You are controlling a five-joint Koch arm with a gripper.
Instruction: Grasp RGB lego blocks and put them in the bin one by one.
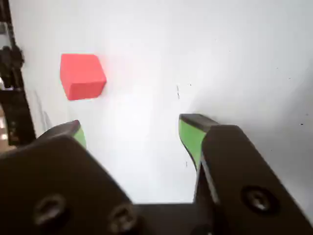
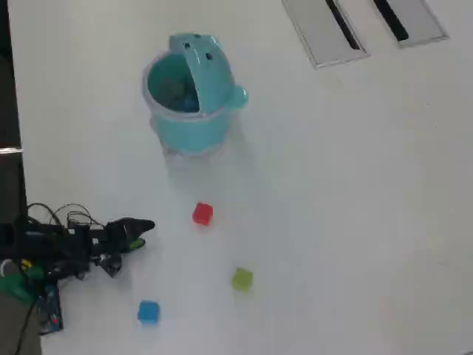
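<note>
The red block (image 1: 82, 76) lies on the white table, ahead and to the left of my gripper (image 1: 133, 126) in the wrist view. The gripper's two green-padded fingers (image 1: 190, 137) stand wide apart with only bare table between them. From overhead, the gripper (image 2: 142, 233) sits low at the left, a short way left of the red block (image 2: 202, 214). The yellow-green block (image 2: 242, 279) and the light blue block (image 2: 148, 311) lie nearer the bottom edge. The teal bin (image 2: 188, 129) stands at the upper left with its domed lid (image 2: 203, 63) flipped up.
Two flat grey slotted panels (image 2: 362, 26) lie at the top right of the overhead view. The arm's base and loose cables (image 2: 44, 251) occupy the left edge. Dark hardware (image 1: 14, 98) runs down the left of the wrist view.
</note>
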